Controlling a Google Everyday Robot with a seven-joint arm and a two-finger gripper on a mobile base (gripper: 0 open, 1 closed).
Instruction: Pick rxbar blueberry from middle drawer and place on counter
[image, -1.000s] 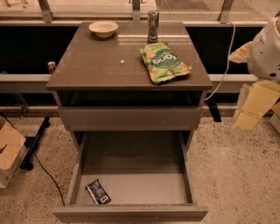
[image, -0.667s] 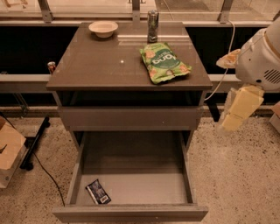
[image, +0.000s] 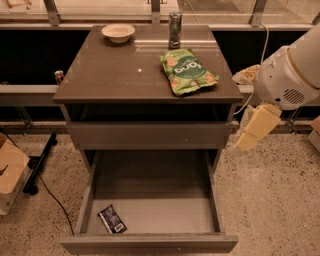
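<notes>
The rxbar blueberry (image: 112, 219) is a small dark wrapper lying flat in the front left corner of the middle drawer (image: 160, 197), which is pulled fully open. The counter (image: 115, 75) is the glossy grey-brown top of the cabinet. My gripper (image: 255, 129) is a cream-coloured piece hanging from the white arm (image: 290, 75) to the right of the cabinet, level with the shut top drawer (image: 150, 135). It is outside the drawer, above and far to the right of the bar, and touches nothing.
A green snack bag (image: 187, 71) lies on the counter's right half. A pale bowl (image: 118, 33) and a metal cylinder (image: 174, 29) stand at its back edge. A cardboard box (image: 10, 170) and a black cable lie on the speckled floor at the left.
The arm and gripper have moved left, closer to the cabinet's right side. The bar, the drawer and the things on the counter have not moved.
</notes>
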